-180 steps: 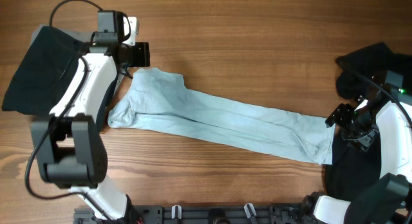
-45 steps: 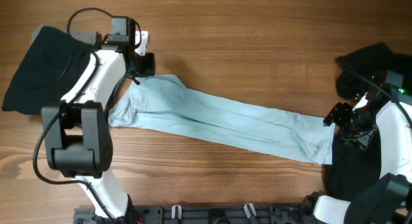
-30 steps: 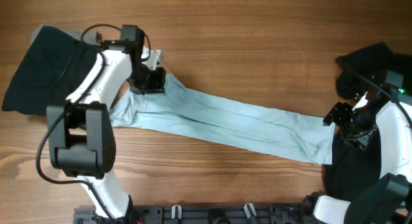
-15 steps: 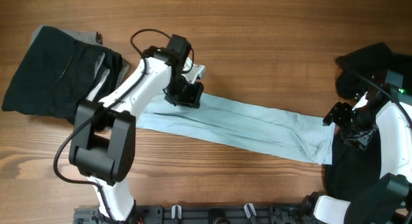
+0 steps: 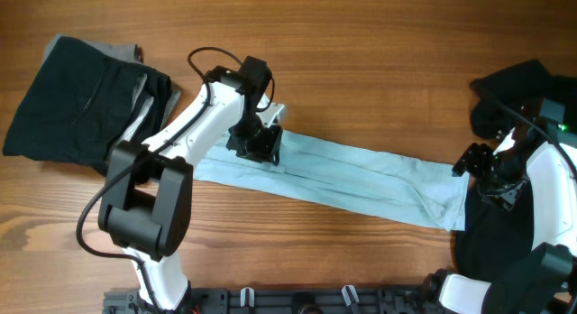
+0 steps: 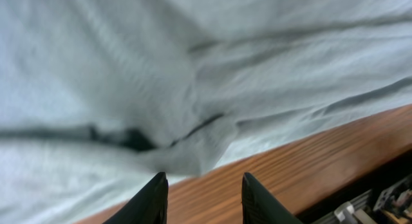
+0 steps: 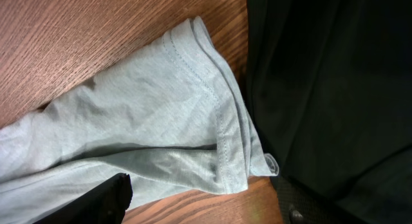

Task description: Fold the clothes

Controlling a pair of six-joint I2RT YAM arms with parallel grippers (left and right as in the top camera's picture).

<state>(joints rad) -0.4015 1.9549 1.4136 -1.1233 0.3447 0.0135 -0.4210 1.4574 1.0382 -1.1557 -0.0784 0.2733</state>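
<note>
Now left end effector (image 6: 203,185) gapes above T-shirt (image 5: 379,177).

Left gripper (image 5: 261,144) swings from upper left toward centre, drags pale aqua-blue thin-fabric T-shirt's (image 5: 361,174) left end over, jaws now parting.
</note>
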